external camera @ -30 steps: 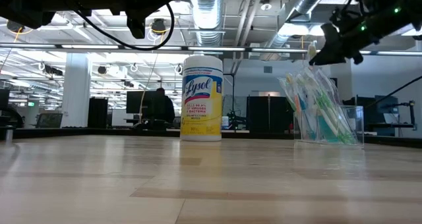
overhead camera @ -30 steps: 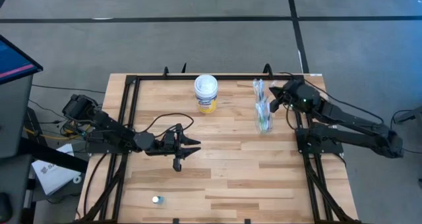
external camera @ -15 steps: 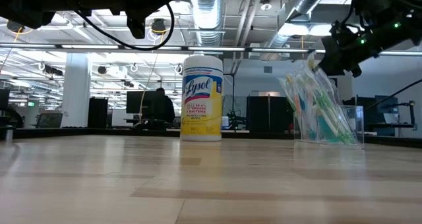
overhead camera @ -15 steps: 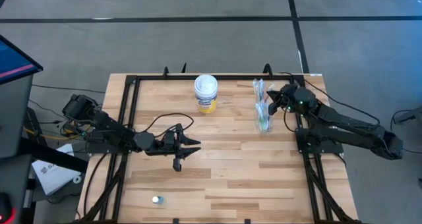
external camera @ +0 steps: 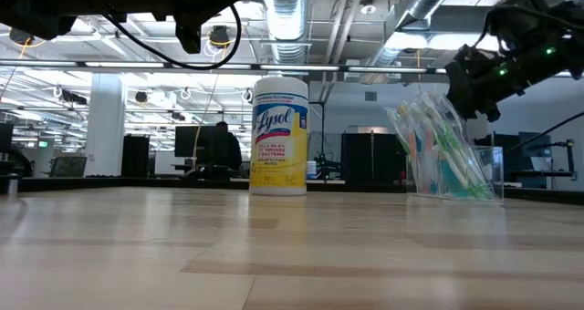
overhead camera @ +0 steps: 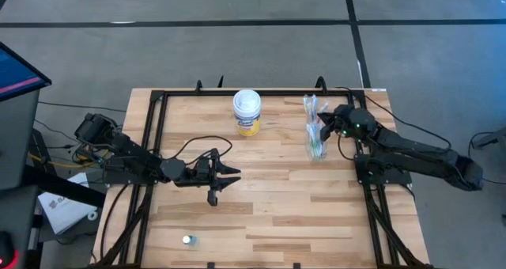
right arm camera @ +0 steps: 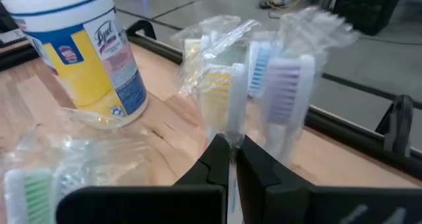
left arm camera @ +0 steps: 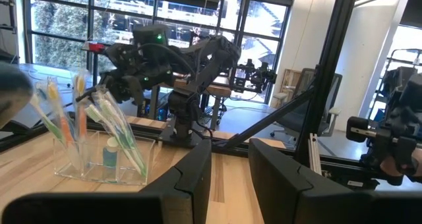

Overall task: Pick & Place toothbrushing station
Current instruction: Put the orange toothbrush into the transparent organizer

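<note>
At back right of table point(overhead camera: 261, 214), right gripper point(overhead camera: 326, 124) now lowered over the cups point(overhead camera: 316, 146) from a spot higher up a second ago, fingers pinched on one wrapped brush point(right arm camera: 232, 112) by its neck; reads as extraction under way, brush not yet lifted clear. Clear cups point(external camera: 453, 169) upright, packed with leaning wrapped brushes, small tube point(left arm camera: 110, 159) standing in one compartment; canister point(overhead camera: 247, 111) apart, not involved. Left gripper point(overhead camera: 228, 180) parked mid-table, half open, holding nothing.
</note>
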Motion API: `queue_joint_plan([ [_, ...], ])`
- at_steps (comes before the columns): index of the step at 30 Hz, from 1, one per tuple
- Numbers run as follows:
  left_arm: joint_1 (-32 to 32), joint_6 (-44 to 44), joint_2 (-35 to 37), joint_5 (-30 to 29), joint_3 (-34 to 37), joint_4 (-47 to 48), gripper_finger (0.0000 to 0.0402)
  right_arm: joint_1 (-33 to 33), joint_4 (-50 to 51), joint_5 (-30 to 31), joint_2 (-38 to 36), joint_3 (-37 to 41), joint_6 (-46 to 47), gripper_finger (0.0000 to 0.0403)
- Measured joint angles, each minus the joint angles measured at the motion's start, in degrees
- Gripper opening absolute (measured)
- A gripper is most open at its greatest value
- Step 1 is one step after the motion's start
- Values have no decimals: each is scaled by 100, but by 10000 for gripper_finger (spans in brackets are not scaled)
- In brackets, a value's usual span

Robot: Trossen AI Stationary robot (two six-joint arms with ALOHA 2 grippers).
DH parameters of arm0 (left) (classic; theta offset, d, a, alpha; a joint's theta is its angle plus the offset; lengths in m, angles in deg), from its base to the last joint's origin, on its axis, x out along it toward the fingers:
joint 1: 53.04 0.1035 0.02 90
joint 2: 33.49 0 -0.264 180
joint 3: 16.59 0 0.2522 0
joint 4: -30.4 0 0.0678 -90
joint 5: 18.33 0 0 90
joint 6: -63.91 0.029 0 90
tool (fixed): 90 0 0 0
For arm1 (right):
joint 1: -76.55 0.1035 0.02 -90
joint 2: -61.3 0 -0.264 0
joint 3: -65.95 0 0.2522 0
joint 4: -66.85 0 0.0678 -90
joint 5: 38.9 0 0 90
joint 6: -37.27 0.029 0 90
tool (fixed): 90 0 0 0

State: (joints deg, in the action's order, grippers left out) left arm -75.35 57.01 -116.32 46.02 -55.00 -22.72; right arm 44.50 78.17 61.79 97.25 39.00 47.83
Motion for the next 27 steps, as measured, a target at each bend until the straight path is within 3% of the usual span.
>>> queue_joint_plan([
  [6, 0, -2, 0, 0, 0, 0, 95, 0, -208, -25, 337, 0, -1, 7],
  [16, 0, -2, -2, 0, 0, 0, 95, 39, -391, -59, 418, 2, 1, 62],
  [27, 0, -2, -2, 0, 0, 3, 95, 52, -327, -79, 145, 2, -45, 67],
])
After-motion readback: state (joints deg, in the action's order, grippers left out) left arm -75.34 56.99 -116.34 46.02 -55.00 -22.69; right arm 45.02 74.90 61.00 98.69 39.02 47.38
